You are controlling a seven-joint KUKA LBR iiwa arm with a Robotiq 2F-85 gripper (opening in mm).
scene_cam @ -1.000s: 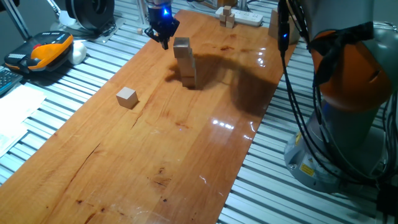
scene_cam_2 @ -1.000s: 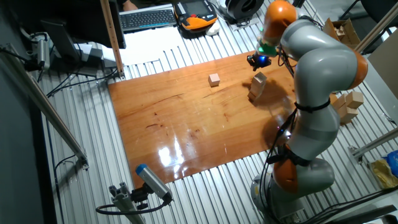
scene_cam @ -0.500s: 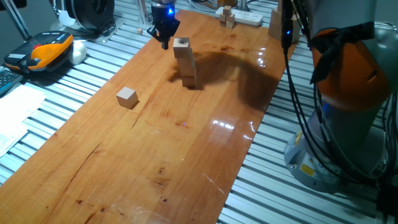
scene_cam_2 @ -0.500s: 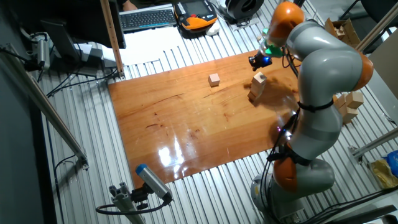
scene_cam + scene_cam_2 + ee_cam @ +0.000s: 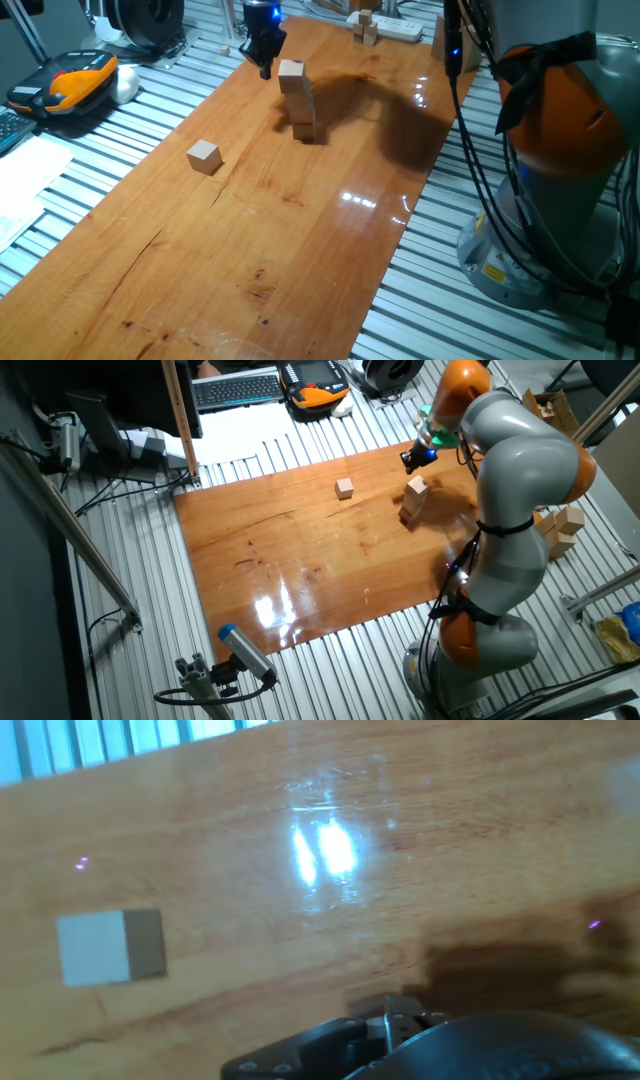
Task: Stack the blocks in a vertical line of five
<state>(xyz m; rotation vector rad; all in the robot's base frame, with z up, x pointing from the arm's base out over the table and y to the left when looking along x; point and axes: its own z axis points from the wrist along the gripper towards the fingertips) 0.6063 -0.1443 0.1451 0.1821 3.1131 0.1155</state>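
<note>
A leaning stack of tan blocks [image 5: 299, 104] stands on the wooden table at the far side, its top block [image 5: 291, 71] shifted a little to the left. The stack also shows in the other fixed view [image 5: 413, 498]. One lone block [image 5: 204, 156] lies apart, nearer the left edge [image 5: 345, 488]. My gripper [image 5: 265, 68] hangs just left of and behind the stack's top, apart from it [image 5: 413, 458]. Its fingertips look drawn together with nothing between them. The hand view shows one block [image 5: 110, 947] from above at the left; I cannot tell which.
A white power strip [image 5: 392, 28] with tiny wooden pieces sits at the table's far end. An orange-and-black device [image 5: 70, 82] and papers lie off the left edge. The arm's base [image 5: 560, 150] and cables stand at the right. Larger pale blocks [image 5: 562, 528] lie off the table's far end.
My gripper has stayed in place. The stack and the lone block have not moved.
</note>
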